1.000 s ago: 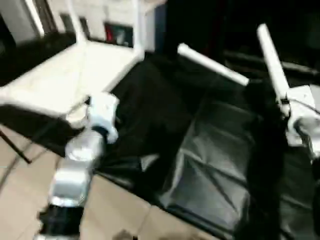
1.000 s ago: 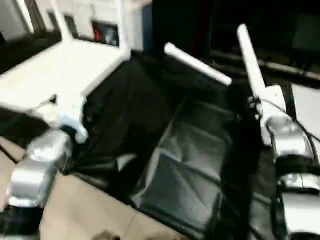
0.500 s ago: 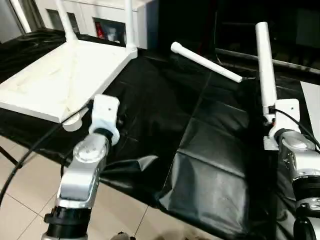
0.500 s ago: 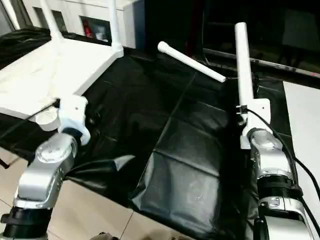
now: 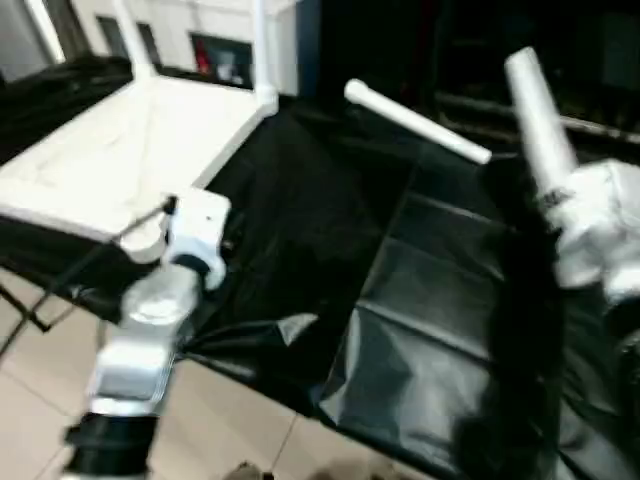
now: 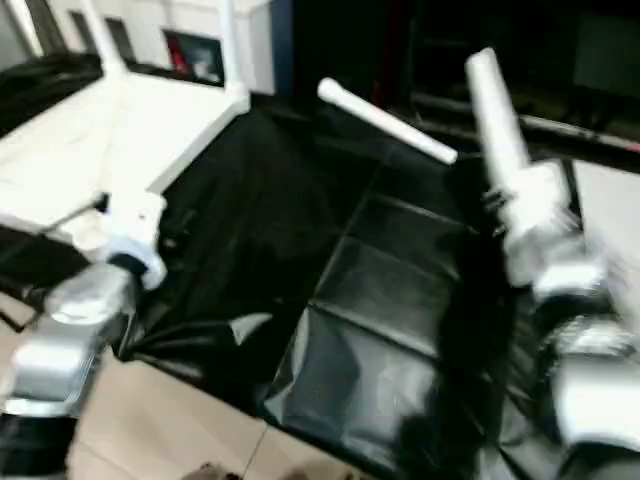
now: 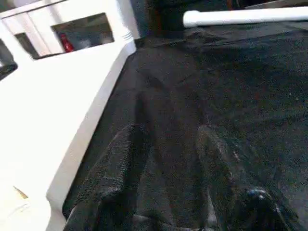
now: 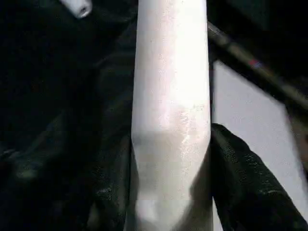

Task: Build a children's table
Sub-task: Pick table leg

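The white tabletop [image 5: 110,150] lies upside down on the black cloth at the left, with two white legs [image 5: 262,50] standing in its far corners. A third leg [image 5: 415,120] lies loose on the cloth farther back. My right gripper [image 8: 171,149] is shut on a fourth leg [image 6: 497,125], held upright and leaning a little, over the cloth at the right. My left gripper [image 7: 168,139] is open over bare cloth, right beside the tabletop's near edge [image 7: 82,125] and its round corner socket [image 5: 143,238].
Black cloth [image 5: 400,300] covers the work surface and hangs over its front edge above a tiled floor [image 5: 230,430]. A white cabinet with glass doors [image 5: 215,55] stands behind the tabletop. A pale surface [image 8: 240,106] lies just right of the held leg.
The view has shaken and shifted. My right arm has kept the held leg in about the same place and tipped it slightly. My left arm stays by the tabletop's near corner.
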